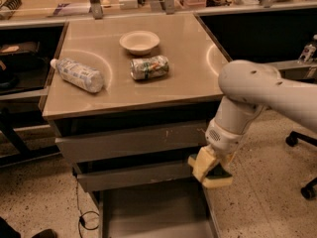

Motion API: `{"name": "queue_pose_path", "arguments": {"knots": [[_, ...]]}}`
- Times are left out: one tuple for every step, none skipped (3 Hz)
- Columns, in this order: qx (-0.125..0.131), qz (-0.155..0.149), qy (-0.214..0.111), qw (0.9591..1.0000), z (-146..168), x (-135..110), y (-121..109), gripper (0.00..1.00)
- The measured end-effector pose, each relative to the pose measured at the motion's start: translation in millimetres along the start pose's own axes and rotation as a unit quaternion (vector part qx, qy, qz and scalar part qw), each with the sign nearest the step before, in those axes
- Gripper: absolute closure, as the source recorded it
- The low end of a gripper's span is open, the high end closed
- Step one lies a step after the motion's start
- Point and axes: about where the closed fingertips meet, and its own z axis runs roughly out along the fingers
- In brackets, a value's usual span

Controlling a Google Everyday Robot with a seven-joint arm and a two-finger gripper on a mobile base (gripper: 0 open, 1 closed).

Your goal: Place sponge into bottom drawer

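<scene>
My gripper (212,171) hangs from the white arm at the right front corner of the cabinet, level with the middle drawer front (133,175). It is shut on the sponge (218,183), whose yellow foam edge shows under the cream fingers with a dark layer above it. The bottom drawer (148,213) is pulled out below and to the left of the gripper, and its flat grey floor is bare. The sponge is above the drawer's right wall (210,217), not touching it.
On the cabinet top (183,83) lie a plastic bottle (78,75), a crushed can (149,67) and a white bowl (139,42). The scratched top drawer front (131,142) is closed. An office chair base (303,162) stands at the right. A cable (81,217) lies on the floor at the left.
</scene>
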Motion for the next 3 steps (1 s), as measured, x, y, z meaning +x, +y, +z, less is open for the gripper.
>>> {"name": "queue_pose_path", "arguments": {"knots": [[-0.050,0.005,0.027,0.9984,56.2,-3.3,27.7,1.00],[-0.055,0.005,0.029,0.9981,61.5,-3.1,29.8,1.00],[-0.080,0.011,0.035,0.9962,79.3,-1.4,32.1,1.00]]}}
